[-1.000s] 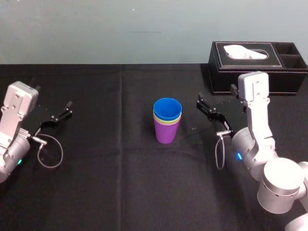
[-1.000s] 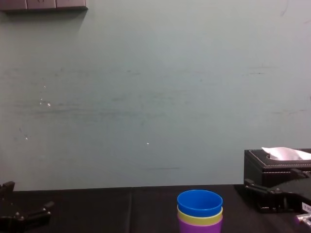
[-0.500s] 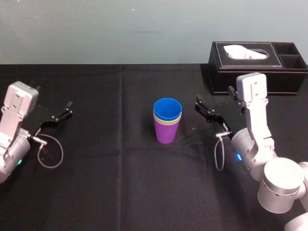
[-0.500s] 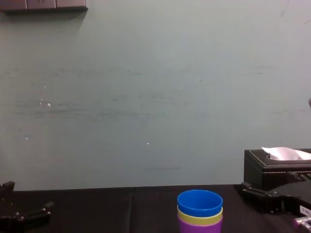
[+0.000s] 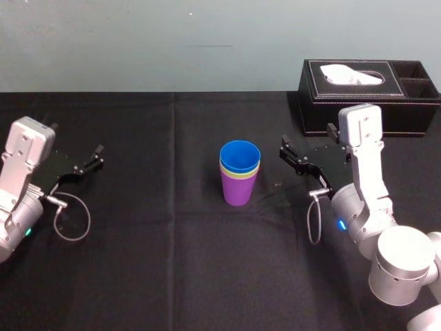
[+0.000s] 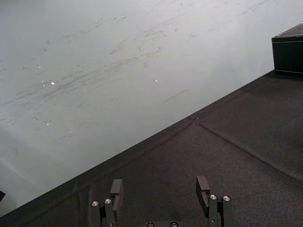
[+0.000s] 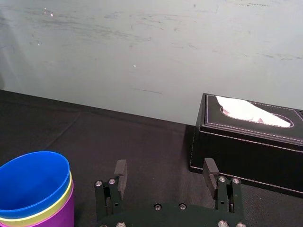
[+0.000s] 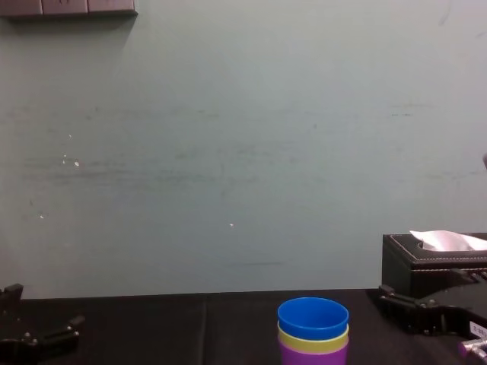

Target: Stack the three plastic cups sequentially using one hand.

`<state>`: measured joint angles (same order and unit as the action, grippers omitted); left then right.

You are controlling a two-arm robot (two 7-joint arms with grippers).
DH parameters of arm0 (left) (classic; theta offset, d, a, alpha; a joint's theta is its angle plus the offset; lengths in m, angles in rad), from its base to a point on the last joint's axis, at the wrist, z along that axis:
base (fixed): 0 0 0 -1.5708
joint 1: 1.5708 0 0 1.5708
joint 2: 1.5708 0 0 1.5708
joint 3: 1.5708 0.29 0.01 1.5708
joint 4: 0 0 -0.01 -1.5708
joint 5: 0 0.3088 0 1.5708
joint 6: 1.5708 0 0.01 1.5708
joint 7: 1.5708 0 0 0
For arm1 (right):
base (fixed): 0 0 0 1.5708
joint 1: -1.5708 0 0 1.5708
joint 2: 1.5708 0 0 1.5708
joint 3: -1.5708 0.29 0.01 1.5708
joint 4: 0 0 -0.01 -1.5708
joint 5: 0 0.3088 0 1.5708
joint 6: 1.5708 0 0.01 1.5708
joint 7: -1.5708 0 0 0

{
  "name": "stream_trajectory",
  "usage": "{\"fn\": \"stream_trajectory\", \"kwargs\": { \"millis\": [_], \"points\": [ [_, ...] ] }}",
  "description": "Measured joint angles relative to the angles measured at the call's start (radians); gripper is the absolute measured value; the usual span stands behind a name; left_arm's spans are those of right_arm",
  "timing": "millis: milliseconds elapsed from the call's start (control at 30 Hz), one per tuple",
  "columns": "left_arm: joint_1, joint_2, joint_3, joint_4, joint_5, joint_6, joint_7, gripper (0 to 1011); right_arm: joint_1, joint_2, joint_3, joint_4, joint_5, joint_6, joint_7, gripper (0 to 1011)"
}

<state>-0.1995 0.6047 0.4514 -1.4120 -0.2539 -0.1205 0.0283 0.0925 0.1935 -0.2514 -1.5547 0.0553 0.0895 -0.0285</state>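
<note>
Head view places the three cups in one upright nested stack at the centre of the bench (image 5: 172,262). The purple cup (image 5: 238,192) stands on the black cloth. The yellow-green cup (image 5: 239,175) sits inside it with only a rim band showing, and the blue cup (image 5: 240,153) is innermost and topmost. We judge the stacking complete, with only the withdrawal of the arm left.

Hazard: we expect the stack to be light and top-heavy. A sideways sweep of the arm toward 9 o'clock, or a descent before it backs off, could clip the rims and tip or slide all three cups. Its dangling cable could also drag across the cloth and shift the base.

The right gripper (image 5: 283,147) is at 3 o'clock from the stack, near it but apart, and holds nothing. In the right wrist view its fingers are spread wide, with the stack off to one side of them rather than between them.

The left gripper (image 5: 98,156) is parked at 9 o'clock, well apart from the cups. Its fingers are also wide and empty in the left wrist view. A black tissue box (image 5: 368,89) stands at about 2 o'clock, beyond the right gripper.
</note>
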Motion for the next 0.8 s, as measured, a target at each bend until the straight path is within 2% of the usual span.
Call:
{"fn": "stream_trajectory", "kwargs": {
  "millis": [800],
  "points": [
    [0.000, 0.000, 0.000, 0.000, 0.000, 0.000, 0.000, 1011, 0.000, 0.000, -0.001, -0.001, 0.000, 0.001, -0.003, 1003]
  ]
}}
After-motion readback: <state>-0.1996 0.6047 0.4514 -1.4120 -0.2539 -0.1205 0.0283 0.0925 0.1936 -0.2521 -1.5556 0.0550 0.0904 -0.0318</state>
